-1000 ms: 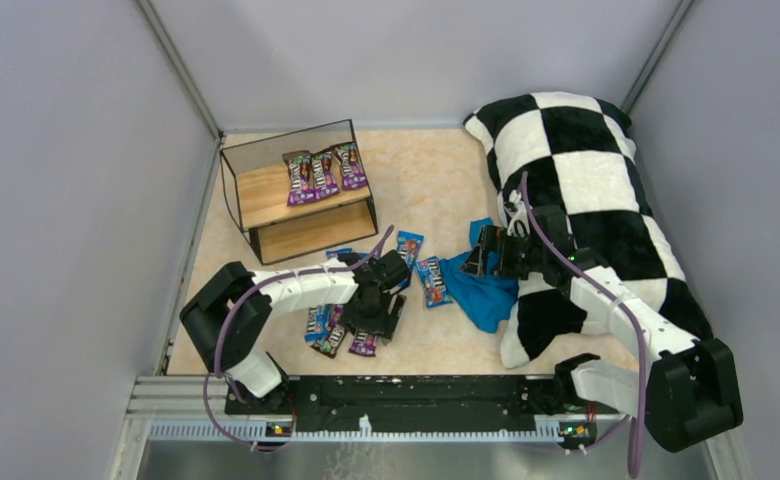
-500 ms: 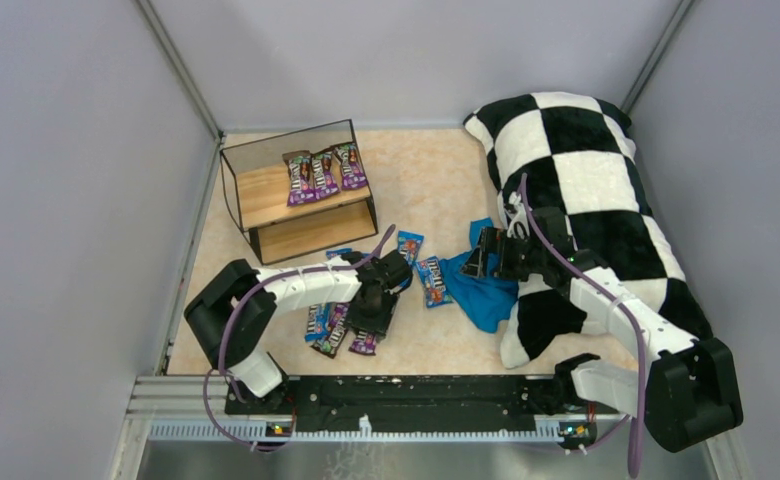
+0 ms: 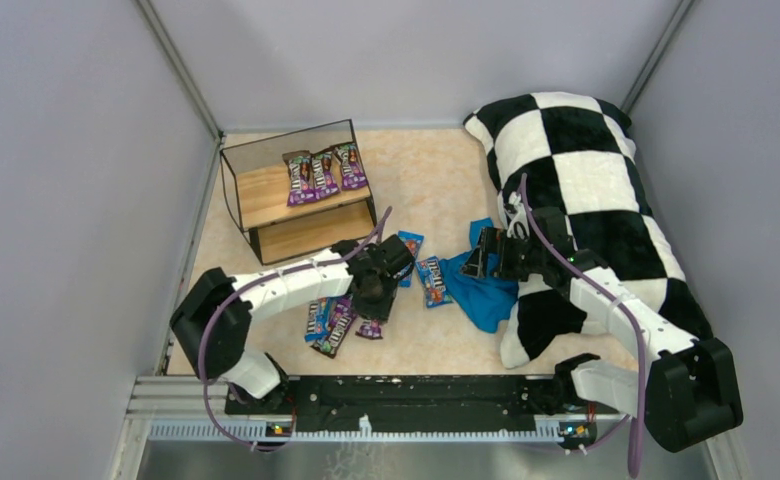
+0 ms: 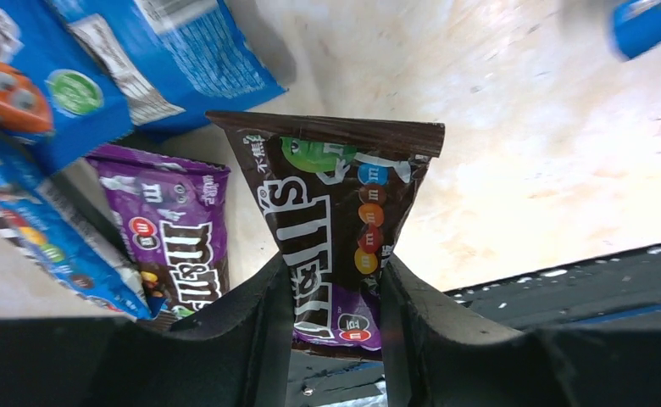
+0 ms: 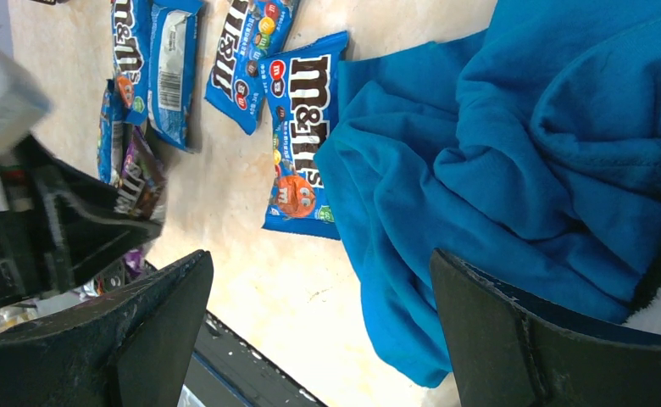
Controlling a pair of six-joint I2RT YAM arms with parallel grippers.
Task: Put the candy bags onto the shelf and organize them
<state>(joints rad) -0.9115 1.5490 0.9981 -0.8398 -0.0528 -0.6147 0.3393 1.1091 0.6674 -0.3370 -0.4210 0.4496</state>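
We have the left end effector (image 4: 336, 270) set narrow on a brown candy bag (image 4: 331, 195), one finger against each long edge near its lower end, at the near left of the surface (image 3: 426, 180). To do this step well, we make sure the pinch is firm before lifting. Then we raise the bag free of the purple bag (image 4: 174, 242) just beside it and carry it far-left to the shelf (image 3: 261, 195). We lay it beside the three bags (image 3: 318, 172) on top, lined up the same way. The right end effector (image 5: 319, 297) stands wide over the blue cloth (image 5: 522, 153), holding nothing. From above, the left wrist covers the grasped bag. The lower board (image 3: 311, 232) lies in shadow, and we cannot tell whether the cloth hides more bags.
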